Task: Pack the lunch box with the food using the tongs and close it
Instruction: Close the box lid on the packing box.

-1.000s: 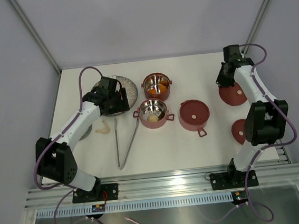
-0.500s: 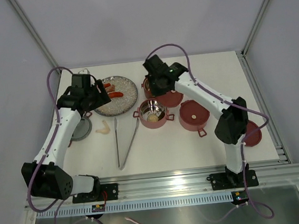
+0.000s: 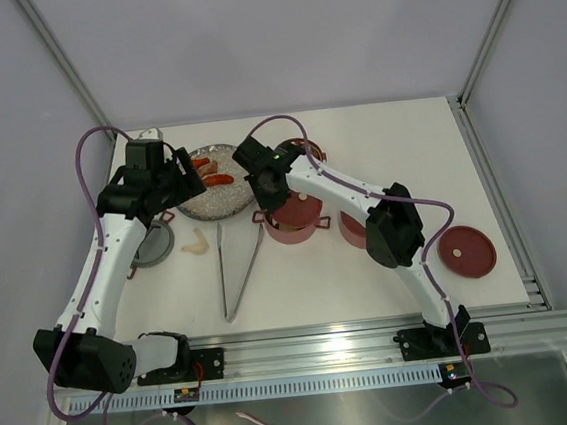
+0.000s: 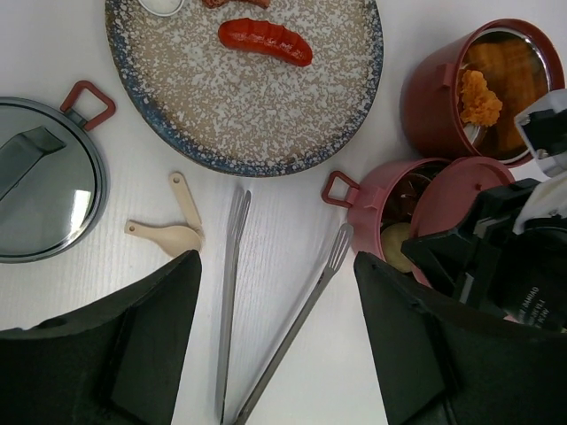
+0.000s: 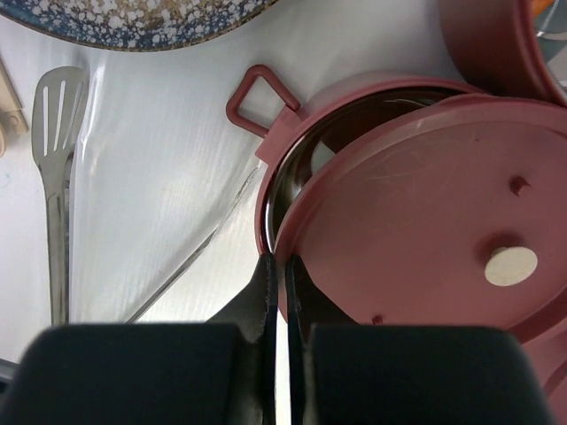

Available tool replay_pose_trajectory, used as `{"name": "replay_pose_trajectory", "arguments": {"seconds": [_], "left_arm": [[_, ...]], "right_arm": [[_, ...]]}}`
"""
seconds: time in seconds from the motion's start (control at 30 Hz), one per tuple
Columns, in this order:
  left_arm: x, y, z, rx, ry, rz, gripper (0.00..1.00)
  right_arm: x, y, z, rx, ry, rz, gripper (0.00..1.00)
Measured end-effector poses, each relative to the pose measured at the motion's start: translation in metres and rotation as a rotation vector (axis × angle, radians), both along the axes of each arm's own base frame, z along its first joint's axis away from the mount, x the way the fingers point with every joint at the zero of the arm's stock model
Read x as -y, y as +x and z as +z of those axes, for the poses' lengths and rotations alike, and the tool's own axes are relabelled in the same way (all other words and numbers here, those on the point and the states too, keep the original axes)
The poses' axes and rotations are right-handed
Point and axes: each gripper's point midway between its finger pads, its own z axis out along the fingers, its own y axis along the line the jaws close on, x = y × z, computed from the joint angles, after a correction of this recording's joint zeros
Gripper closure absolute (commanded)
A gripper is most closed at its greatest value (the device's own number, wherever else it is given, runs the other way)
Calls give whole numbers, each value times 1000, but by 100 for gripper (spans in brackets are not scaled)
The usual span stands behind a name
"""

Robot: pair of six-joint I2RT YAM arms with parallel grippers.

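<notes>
- While my left pincer (image 4: 275, 261) hangs wide open, the tongs (image 4: 230, 301) lie flat beneath it, at 6 o'clock from the plate (image 4: 266, 115).
- My right pincer (image 5: 282, 262) pinches the red lid (image 5: 425, 221) at its 9 o'clock edge, tilted over the near pot (image 5: 270, 190).

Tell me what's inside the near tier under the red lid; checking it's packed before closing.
Through the gap beside the red lid, the near tier shows steel wall and one pale food piece. The lid covers the rest.
</notes>
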Motion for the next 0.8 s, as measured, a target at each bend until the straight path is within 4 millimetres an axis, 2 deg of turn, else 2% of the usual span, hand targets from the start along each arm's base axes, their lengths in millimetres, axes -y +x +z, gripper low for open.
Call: {"name": "replay_pose_trajectory", "arguments": {"seconds": [0.47, 0.57, 0.6, 0.73, 0.8], "left_arm": [[-1, -2, 2, 5, -1, 3, 26], [-1, -2, 1, 3, 0, 3, 26], [-1, -2, 1, 3, 0, 3, 26], [-1, -2, 1, 3, 0, 3, 26], [-1, -3, 2, 5, -1, 3, 26]], "right_arm": [[-9, -9, -26, -59, -14, 28, 100], [-10, -9, -29, -68, -15, 31, 91], [-11, -9, -29, -68, -14, 31, 83], [-14, -8, -27, -65, -6, 33, 66], [-16, -6, -23, -58, 2, 34, 63]]}}
